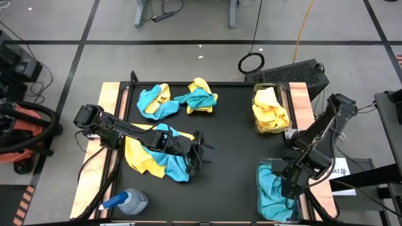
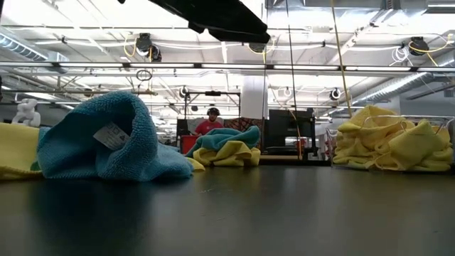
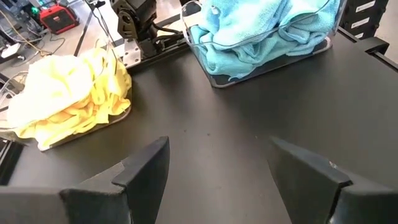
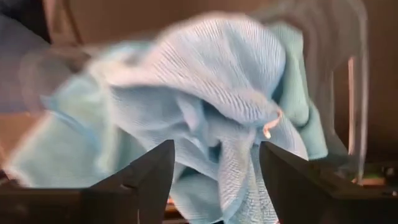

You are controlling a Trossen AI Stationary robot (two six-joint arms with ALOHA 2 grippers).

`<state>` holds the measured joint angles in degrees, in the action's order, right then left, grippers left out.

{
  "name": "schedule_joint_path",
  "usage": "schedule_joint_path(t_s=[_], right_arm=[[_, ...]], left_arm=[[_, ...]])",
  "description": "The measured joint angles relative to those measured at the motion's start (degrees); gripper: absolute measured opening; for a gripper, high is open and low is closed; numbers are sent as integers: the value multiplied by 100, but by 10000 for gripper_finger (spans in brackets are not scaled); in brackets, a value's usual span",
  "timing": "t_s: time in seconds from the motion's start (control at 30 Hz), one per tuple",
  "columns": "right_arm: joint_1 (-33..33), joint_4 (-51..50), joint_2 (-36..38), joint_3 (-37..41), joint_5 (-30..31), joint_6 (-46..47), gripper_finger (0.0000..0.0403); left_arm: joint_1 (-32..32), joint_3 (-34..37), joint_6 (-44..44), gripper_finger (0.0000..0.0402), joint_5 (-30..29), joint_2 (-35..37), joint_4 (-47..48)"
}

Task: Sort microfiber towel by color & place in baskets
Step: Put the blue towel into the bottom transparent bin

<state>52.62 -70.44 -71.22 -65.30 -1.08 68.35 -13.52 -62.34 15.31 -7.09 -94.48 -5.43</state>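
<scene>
Yellow and teal-blue microfiber towels lie in three heaps on the black table: one [image 1: 157,156] under my left arm, two at the far side [image 1: 156,100] [image 1: 201,97]. The far right clear basket [image 1: 271,112] holds yellow towels; the near right basket [image 1: 276,193] holds teal ones [image 4: 205,93]. My right gripper [image 4: 214,155] hangs open above the teal basket [image 1: 290,183], pointing down, with nothing between its fingers. My left gripper [image 3: 217,155] stands open over bare table just right of the near heap [image 1: 201,149], facing both baskets.
A blue-capped spray bottle [image 1: 129,202] lies at the near left corner. Wooden strips run along the table's left and right edges [image 1: 301,94]. Bare black table [image 1: 232,163] lies between the heaps and the baskets. A person [image 2: 211,122] shows far behind the table.
</scene>
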Motion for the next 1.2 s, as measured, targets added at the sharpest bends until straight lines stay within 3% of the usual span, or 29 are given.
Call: schedule_joint_path(t_s=[0.2,0.47,0.83,1.0,1.2], right_arm=[[0,-36,7,-583,1017,-449,201],[-20,457,4,-643,2560,-1368,170],[-285,1389,-107,-643,4061,-3227,164],[-583,1880,-365,-643,4175,-4254,164],[-1040,2105,-768,-643,4154,-4752,164]], left_arm=[[0,0,2,271,0,0,60],[0,-1,2,271,0,0,573],[0,-1,-185,271,18,0,2793],[-3,-1,-621,271,672,-2,3708],[-77,-1,-1150,271,1137,-2,4571]])
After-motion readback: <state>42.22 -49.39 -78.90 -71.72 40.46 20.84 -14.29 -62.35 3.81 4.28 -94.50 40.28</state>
